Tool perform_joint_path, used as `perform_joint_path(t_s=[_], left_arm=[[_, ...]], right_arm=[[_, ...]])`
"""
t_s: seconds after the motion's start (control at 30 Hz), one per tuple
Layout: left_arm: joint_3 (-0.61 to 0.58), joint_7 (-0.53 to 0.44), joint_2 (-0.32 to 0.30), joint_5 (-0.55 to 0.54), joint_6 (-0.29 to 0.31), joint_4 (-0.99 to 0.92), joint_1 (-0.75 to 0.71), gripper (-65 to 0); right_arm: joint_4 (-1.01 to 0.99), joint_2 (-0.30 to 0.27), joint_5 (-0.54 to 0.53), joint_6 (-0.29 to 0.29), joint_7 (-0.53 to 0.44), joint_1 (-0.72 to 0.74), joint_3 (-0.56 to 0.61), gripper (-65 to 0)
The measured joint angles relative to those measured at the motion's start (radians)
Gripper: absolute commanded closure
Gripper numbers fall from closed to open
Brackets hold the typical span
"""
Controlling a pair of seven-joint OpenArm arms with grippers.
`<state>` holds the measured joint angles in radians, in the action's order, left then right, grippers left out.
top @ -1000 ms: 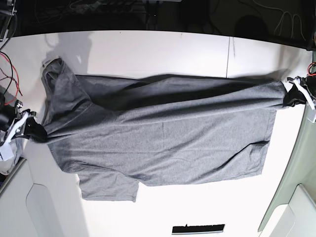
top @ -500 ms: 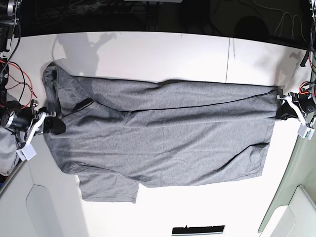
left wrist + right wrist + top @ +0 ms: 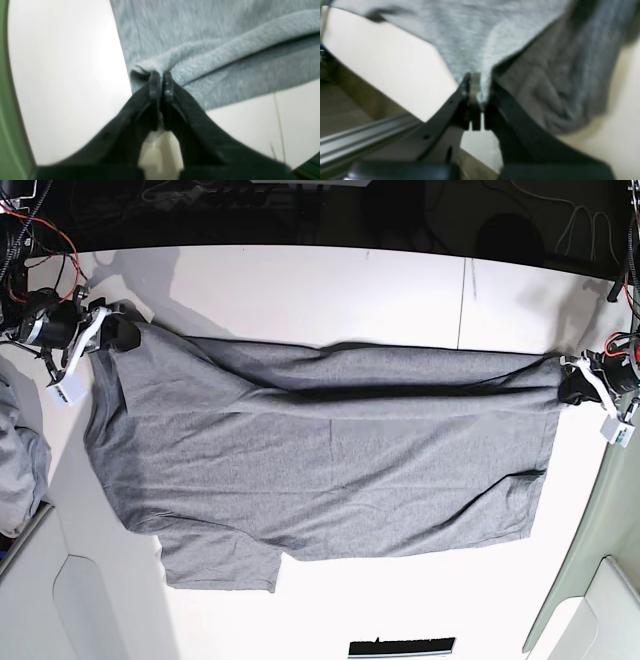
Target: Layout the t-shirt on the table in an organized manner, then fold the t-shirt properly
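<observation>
The grey t-shirt (image 3: 330, 470) lies spread widthwise across the white table (image 3: 300, 280), one sleeve pointing to the near edge. Its far edge is a raised fold stretched between both grippers. At the base view's far left, my right gripper (image 3: 112, 332) is shut on a shirt corner, and the right wrist view shows cloth (image 3: 470, 37) pinched between the fingers of that gripper (image 3: 477, 90). On the right, my left gripper (image 3: 572, 383) holds the hem corner. In the left wrist view the left gripper (image 3: 161, 82) shows only a thin slit, with bunched cloth (image 3: 225, 50) at its tips.
A paler grey cloth bundle (image 3: 15, 470) sits off the table's left edge. A thin dark seam (image 3: 462, 300) crosses the tabletop on the right. A black strip (image 3: 400, 645) lies near the front edge. Red cables (image 3: 50, 240) hang behind my right arm.
My right gripper has carried its shirt corner toward the table's far edge, drawing out the left side of the shirt. The left gripper has stayed almost in place at the hem.
</observation>
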<state>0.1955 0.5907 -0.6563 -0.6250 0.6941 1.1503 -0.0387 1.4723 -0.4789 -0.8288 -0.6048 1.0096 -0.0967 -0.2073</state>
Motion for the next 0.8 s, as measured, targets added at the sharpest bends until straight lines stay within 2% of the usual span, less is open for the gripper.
perform_joint_path(t_s=[0.07, 0.1, 0.17, 0.2, 0.23, 0.3, 0.43, 0.6, 0.73, 0.8], left_arm=[[0.0, 0.0, 0.005, -0.003, 0.0, 0.0, -0.005, -19.2], [0.0, 0.0, 0.005, -0.016, 0.0, 0.0, -0.006, -21.7], [0.0, 0.021, 0.005, -0.054, 0.0, 0.0, -0.005, -23.7], [0.0, 0.055, 0.003, -0.084, 0.0, 0.0, -0.005, -23.7], [0.0, 0.098, 0.003, -0.112, -0.001, 0.0, 0.0, -23.7], [0.0, 0.146, 0.002, -0.186, -0.001, 0.0, 0.006, -23.8], [0.018, 0.174, -0.04, -0.328, -0.001, 0.0, 0.01, -24.2], [0.098, 0.226, -0.055, -0.345, -0.002, 0.0, 0.011, -33.1], [0.111, 0.228, -0.05, -0.365, -0.001, 0.0, 0.005, -33.4], [0.112, 0.225, -0.049, -0.368, -0.001, 0.0, -0.011, -36.3]], right_arm=[[-0.006, 0.0, 0.02, 0.007, -0.002, -0.001, 0.0, 0.0], [-0.006, 0.0, 0.019, 0.006, -0.002, -0.001, 0.0, -4.0], [-0.006, 0.0, 0.019, 0.01, -0.004, 0.0, 0.0, -21.4], [-0.006, 0.0, 0.015, 0.01, -0.004, 0.001, 0.0, -27.8], [-0.006, 0.0, 0.016, 0.01, -0.003, 0.002, 0.0, -31.6], [-0.006, 0.0, 0.018, 0.01, -0.003, 0.003, -0.004, -32.1], [0.017, 0.003, -0.002, 0.01, -0.001, 0.008, -0.081, -32.1], [0.061, 0.003, -0.013, 0.01, -0.01, 0.011, -0.255, -32.1], [0.061, 0.003, -0.01, 0.009, -0.01, 0.017, -0.347, -32.1], [0.047, 0.003, 0.018, 0.01, -0.024, 0.014, -0.364, -32.3]])
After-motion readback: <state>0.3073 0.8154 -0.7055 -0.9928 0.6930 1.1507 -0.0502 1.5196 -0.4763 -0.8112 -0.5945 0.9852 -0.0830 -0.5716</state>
